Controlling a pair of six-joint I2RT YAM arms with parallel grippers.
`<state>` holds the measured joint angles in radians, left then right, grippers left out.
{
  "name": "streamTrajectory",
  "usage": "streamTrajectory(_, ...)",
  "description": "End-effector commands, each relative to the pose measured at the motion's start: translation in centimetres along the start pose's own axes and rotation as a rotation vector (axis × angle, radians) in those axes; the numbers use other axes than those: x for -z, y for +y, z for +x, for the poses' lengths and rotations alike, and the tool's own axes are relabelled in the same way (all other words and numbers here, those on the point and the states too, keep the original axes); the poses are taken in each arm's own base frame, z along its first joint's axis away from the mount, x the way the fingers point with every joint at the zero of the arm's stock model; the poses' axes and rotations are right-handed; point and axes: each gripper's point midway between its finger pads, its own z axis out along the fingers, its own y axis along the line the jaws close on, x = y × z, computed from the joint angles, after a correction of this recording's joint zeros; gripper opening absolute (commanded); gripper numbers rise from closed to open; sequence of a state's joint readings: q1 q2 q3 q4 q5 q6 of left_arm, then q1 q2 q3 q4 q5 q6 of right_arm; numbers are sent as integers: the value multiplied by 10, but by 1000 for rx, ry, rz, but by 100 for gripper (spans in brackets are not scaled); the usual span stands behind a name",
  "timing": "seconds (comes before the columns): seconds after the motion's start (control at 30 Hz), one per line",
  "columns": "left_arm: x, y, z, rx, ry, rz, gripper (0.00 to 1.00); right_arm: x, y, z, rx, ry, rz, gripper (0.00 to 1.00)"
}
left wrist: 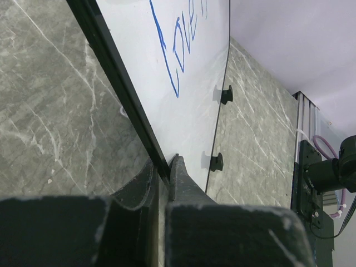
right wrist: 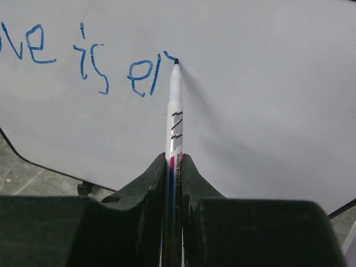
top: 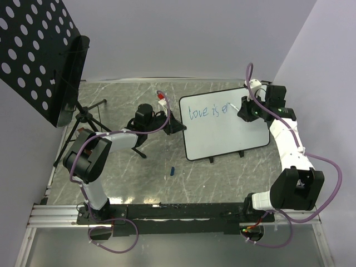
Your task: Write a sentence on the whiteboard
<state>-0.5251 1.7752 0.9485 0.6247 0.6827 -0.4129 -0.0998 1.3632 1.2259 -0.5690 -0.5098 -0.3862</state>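
We are looking at the whiteboard (top: pixel 233 133) standing on its small black feet right of centre on the grey marbled table (top: pixel 222 178) in the top view. The sentence (top: pixel 208 110) is running in thin blue strokes along the board's upper left part; so far it is reading "love is e", followed by one more unfinished letter.

Our right hand (top: pixel 243 110) is sitting at the board's upper right, just right of the last letter. In the right wrist view this hand (right wrist: pixel 173 158) is clamped on a white marker (right wrist: pixel 174 111), its fingers squeezing the barrel from both sides. The marker's dark tip is touching the whiteboard (right wrist: pixel 267 83) right at the end of the sentence (right wrist: pixel 82 61), which is stretching away to the upper left of that frame.

Our left hand (top: pixel 173 125) is gripping the board's left edge. In the left wrist view the black rim is passing between the closed fingers of this hand (left wrist: pixel 163 167), and the whiteboard (left wrist: pixel 194 111) is rising towards the top of the frame with the first blue letters (left wrist: pixel 165 53) on it.

A small blue piece (top: pixel 172 171) is lying on the table, below and left of the board.
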Motion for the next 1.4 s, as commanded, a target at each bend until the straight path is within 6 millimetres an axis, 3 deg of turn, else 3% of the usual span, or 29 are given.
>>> streamTrajectory(0.0, -4, 4, 8, -135, 24, -1, 1, 7, -12, -11, 11, -35, 46, 0)
streamTrajectory(0.5, -3, 3, 7, -135, 22, 2, 1, 5, 9, 33, 5, 54, -32, 0)
streamTrajectory(0.6, -4, 3, 8, -133, 23, 1, 1, 8, 9, 35, 10, 54, -21, 0)
streamTrajectory(0.73, -3, 4, 9, -131, 23, 0, 1, 12, 8, 29, 11, 38, -10, 0)
streamTrajectory(1.07, -2, 4, 9, -132, 24, -2, 1, 39, 19, -18, 41, -95, -24, 0)
streamTrajectory(1.37, -2, 3, 9, -134, 24, -1, 1, 36, 13, -18, 34, -115, -17, 0)
